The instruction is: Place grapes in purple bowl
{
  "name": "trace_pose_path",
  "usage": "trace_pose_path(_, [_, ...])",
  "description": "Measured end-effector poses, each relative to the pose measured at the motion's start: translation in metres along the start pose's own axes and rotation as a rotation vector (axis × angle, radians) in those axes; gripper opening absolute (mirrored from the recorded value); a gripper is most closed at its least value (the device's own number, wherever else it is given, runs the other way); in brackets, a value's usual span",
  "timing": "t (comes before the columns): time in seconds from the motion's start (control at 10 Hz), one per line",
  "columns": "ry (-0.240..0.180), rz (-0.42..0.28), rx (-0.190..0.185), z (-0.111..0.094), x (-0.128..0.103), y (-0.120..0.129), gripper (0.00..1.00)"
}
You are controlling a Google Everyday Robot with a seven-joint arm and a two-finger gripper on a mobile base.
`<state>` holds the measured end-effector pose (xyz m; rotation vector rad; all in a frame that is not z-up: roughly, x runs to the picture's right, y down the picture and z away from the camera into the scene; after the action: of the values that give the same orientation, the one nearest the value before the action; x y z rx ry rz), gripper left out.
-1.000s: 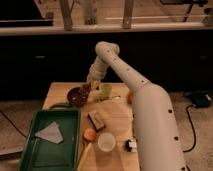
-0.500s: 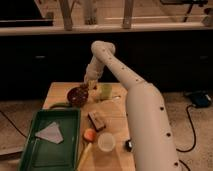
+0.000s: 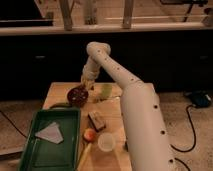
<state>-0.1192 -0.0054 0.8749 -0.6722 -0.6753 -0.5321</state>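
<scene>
Grapes are the one thing I cannot pick out: the dark cluster may be in my tool or already down in the bowl. My arm (image 3: 131,95) reaches across the table (image 3: 56,95) to its far side. The green tray (image 3: 35,150) sits at the near left, and the purple bowl (image 3: 77,95) stands just beyond it. My tool (image 3: 88,81) hangs just above the bowl's right rim; whether it is apart or together I cannot tell. I judge the task near its end: either the release is due, or only pulling clear is left.
</scene>
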Motion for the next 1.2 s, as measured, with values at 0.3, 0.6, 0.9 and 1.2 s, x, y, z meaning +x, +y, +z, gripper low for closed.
trace_pose_path(0.3, [0.011,-0.016,0.002,0.007,-0.004,-0.005,0.03])
trace_pose_path(0.6, [0.019,-0.035,0.006,0.011,-0.008,-0.009,0.26])
trace_pose_path(0.9, [0.022,-0.049,0.007,0.014,-0.011,-0.011,0.56])
trace_pose_path(1.2, [0.024,-0.056,0.009,0.014,-0.011,-0.011,0.8])
